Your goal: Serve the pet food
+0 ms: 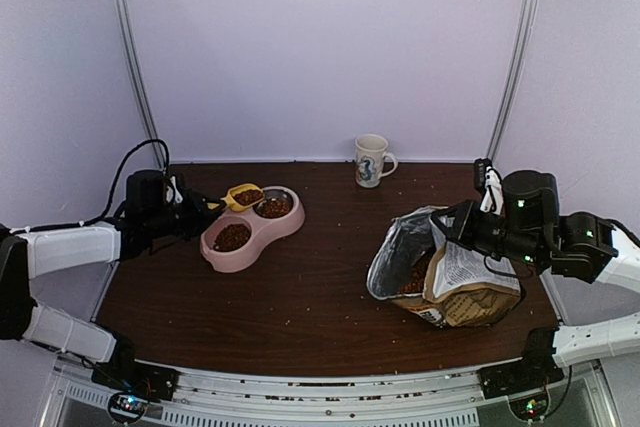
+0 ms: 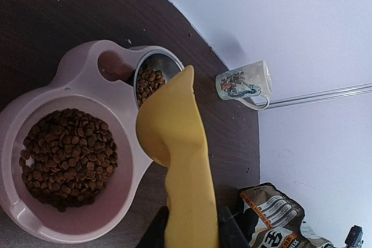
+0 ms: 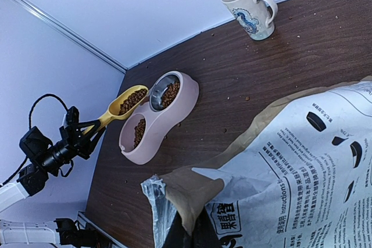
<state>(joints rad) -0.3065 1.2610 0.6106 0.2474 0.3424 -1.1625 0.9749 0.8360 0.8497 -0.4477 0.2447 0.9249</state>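
Our left arm (image 1: 75, 247) extends in from the left edge, its forearm nearly level and its wrist pointing right. Our left gripper (image 1: 205, 209) is clamped on the handle of the yellow scoop (image 1: 243, 196), one dark finger (image 2: 157, 233) on each side of the handle. Our right arm (image 1: 590, 242) comes in from the right edge with its elbow bent and its wrist pointing left. Our right gripper (image 1: 447, 227) is pinched tight on the top rim of the bag (image 1: 470, 292), with the fingertips pressed together.
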